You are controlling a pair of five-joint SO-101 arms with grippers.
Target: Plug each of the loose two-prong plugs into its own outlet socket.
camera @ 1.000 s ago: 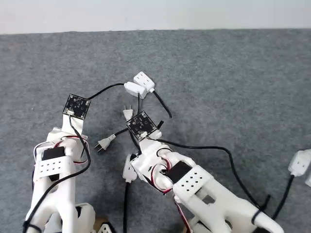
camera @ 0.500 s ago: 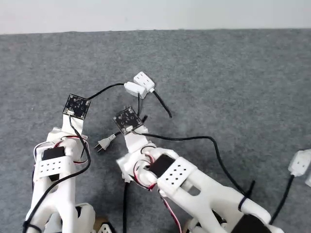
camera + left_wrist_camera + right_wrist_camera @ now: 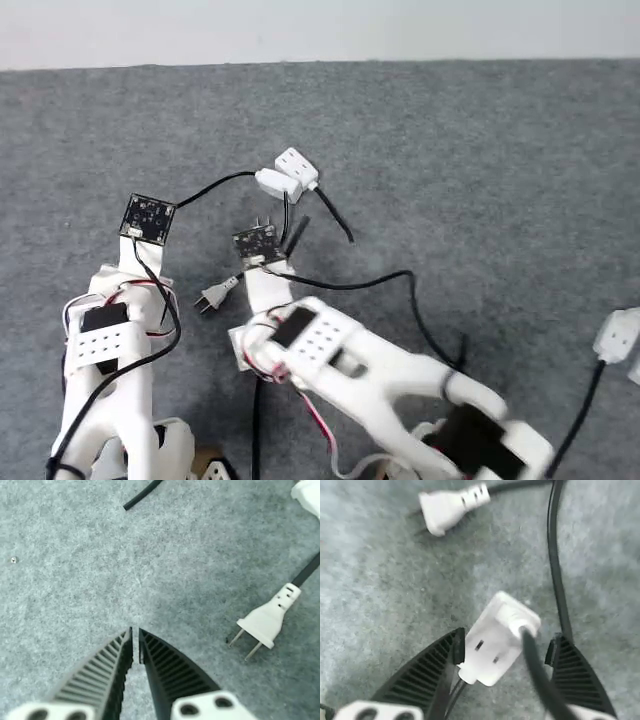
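One loose white two-prong plug (image 3: 213,293) lies on the grey mat between the two arms. A second plug (image 3: 262,228) peeks out beside the right arm's camera board. In the left wrist view my left gripper (image 3: 135,632) hangs shut and empty over bare mat, with a plug (image 3: 267,622) lying off to one side. My right gripper (image 3: 506,640) is open and straddles a white outlet socket (image 3: 492,650) whose two slots face the camera; one finger (image 3: 445,660) touches the socket's side. Beyond the socket lies a plug (image 3: 447,505) on its black cord.
Two white sockets (image 3: 290,170) sit together at mid-table, with black cords looping from them. More white sockets (image 3: 617,335) rest at the right edge. A loose black cord end (image 3: 142,495) lies ahead of the left gripper. A black cord (image 3: 555,555) runs past the right gripper.
The right arm has swung leftward across the mat, its camera board now covering part of the upper plug. The left arm has shifted slightly up and left.
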